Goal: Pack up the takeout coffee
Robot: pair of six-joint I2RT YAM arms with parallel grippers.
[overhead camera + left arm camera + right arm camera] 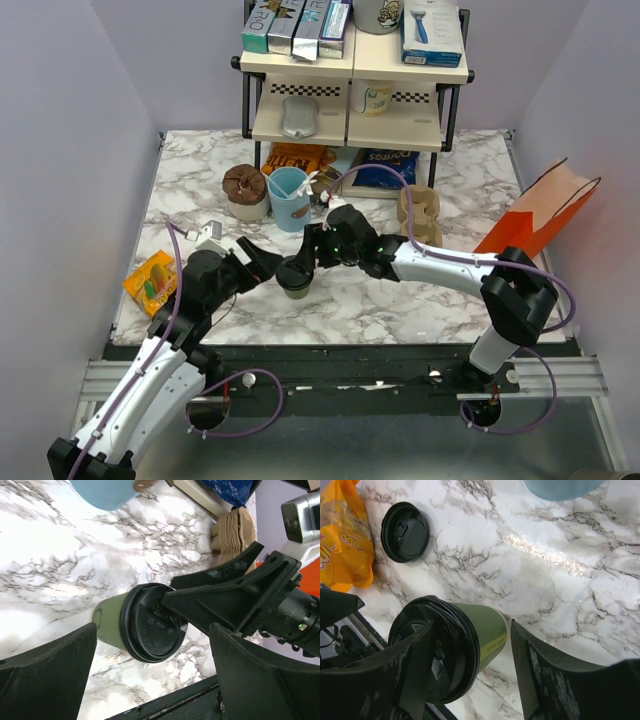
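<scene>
Takeout coffee (295, 278) stood lidded just in front of the light blue cup (290, 200). Left gripper (268, 264) gaped wide with nothing in it, and right gripper (312, 255) was only partly open, loose around the lid. Looked to me like the smart grab was the green wall below the rim, keeping it upright.

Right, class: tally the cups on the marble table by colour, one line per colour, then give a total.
Green cup: 1
Light blue cup: 1
Pale cup: 1
Total: 3
</scene>
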